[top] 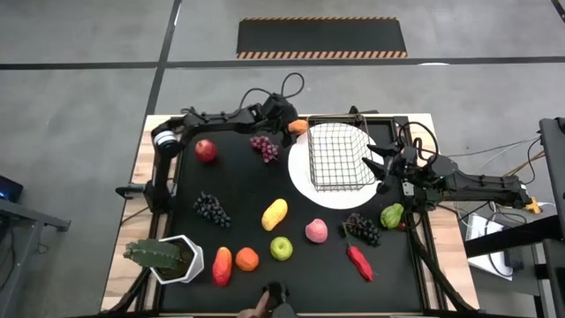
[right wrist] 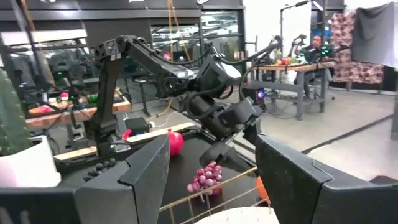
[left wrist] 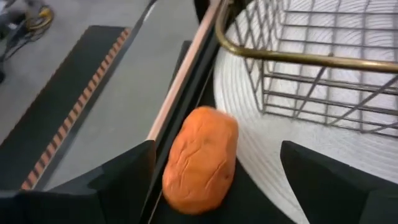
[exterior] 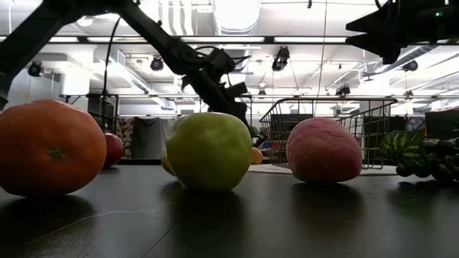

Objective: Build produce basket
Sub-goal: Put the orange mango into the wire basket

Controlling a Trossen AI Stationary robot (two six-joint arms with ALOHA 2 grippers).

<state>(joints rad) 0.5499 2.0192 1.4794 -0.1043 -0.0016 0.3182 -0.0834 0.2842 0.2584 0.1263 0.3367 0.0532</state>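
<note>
Now my left gripper (left wrist: 211, 186) stands wide, empty, straddling the orange (left wrist: 200, 159); it lies beside the plate rim (top: 298, 173), just outside the wire basket (top: 340, 157); right gripper (top: 386, 168) waits parted, beyond the basket.

My two arms are matte black with chunky joints; loose black cables loop off both, and the left arm (top: 190, 124) carries a white-and-blue collar.

Black table (top: 238, 190): scattered produce (top: 274, 214), white plate (top: 305, 172), potted plant (top: 163, 257), perhaps cactus.
</note>
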